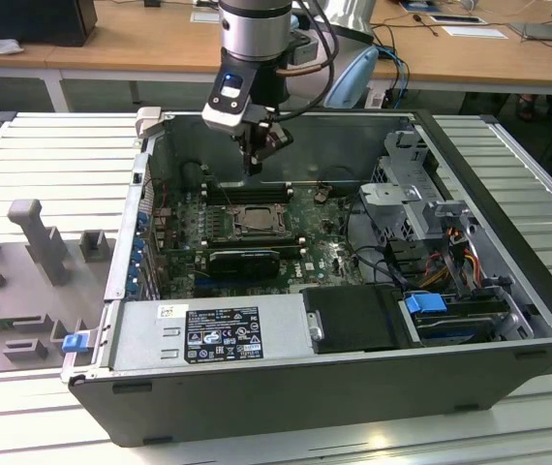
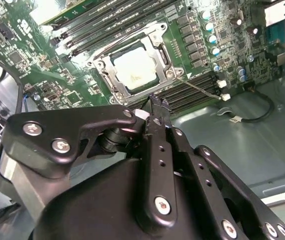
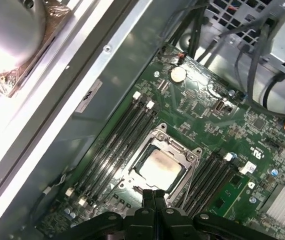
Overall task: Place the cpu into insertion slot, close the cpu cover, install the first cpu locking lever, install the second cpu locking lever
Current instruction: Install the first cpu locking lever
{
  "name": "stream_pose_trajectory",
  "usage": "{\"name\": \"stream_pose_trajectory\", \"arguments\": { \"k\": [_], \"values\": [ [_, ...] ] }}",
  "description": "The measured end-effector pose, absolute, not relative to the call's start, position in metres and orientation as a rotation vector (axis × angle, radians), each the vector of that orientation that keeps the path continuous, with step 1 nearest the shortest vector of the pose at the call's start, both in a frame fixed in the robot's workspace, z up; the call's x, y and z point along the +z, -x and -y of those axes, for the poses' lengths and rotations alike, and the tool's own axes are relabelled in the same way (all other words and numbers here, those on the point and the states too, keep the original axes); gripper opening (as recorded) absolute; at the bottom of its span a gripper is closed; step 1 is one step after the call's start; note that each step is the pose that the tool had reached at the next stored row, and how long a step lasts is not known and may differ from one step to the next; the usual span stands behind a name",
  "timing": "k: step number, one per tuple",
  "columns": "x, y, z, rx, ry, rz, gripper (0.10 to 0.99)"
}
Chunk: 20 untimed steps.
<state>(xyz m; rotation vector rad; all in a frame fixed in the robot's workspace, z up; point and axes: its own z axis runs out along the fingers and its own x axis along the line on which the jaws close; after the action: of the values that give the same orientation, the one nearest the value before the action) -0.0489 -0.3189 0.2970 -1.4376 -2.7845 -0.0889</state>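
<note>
We see the gripper (image 2: 157,106) pinched shut, empty, hanging above the cpu (image 2: 135,70). The cpu cover (image 2: 107,70) lies flat around it (green board (image 2: 57,55) underneath).

Robotics lab: opened computer case (image 1: 353,387) on slatted workbench (image 1: 53,160)

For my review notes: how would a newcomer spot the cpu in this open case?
Look inside the open computer case at the green circuit board. Near its middle, between two banks of long black memory slots, lies the silvery cpu cover. The cpu is the pale, flat metal square showing through that frame's window.
</note>
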Motion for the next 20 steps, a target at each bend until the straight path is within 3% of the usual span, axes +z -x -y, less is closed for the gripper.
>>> {"name": "stream_pose_trajectory", "arguments": {
  "k": [20],
  "values": [
    [0.297,0.0489,0.3189,-0.085,0.908,2.989,0.106]
  ]
}}
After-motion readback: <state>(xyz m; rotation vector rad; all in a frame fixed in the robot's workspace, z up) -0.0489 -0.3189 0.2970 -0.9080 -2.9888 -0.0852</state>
